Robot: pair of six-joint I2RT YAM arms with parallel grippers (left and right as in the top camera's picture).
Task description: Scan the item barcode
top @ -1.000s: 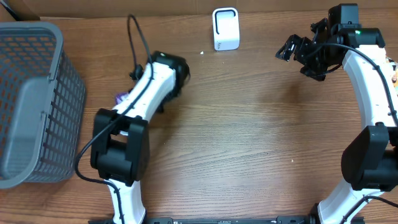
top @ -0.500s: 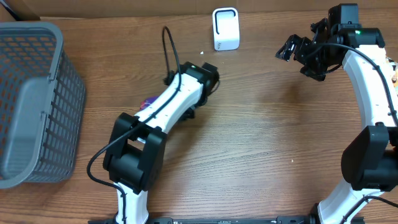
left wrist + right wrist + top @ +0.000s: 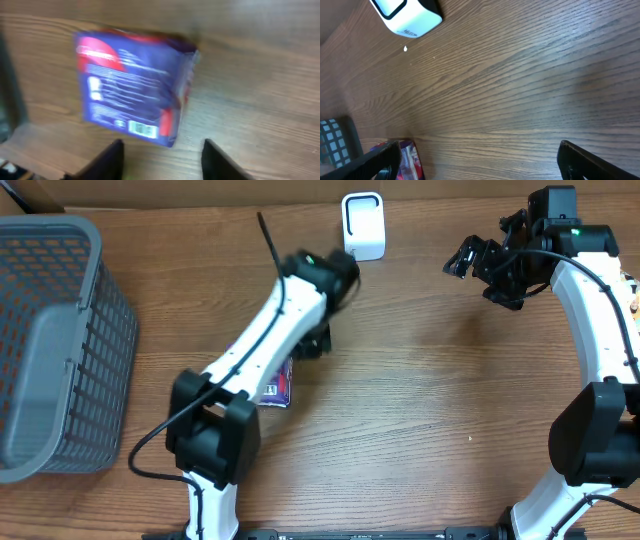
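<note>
The package, blue with a red patch, lies flat on the surface left of centre, partly under the left arm, which stretches diagonally from the near edge toward the scanner. In the blurred left wrist view its barcode faces the camera, near the corner closest to the left fingers; those fingers stand apart and hold nothing, their tips just short of the package's near edge. The white scanner stands at the far edge, well apart from the package; open wood stretches between them and across the middle and right of the surface. The grey basket fills the left edge, apart from the package. The right fingers hang spread wide and empty over the far right part, level with the scanner but apart from it; the right arm curves along the right edge.
</note>
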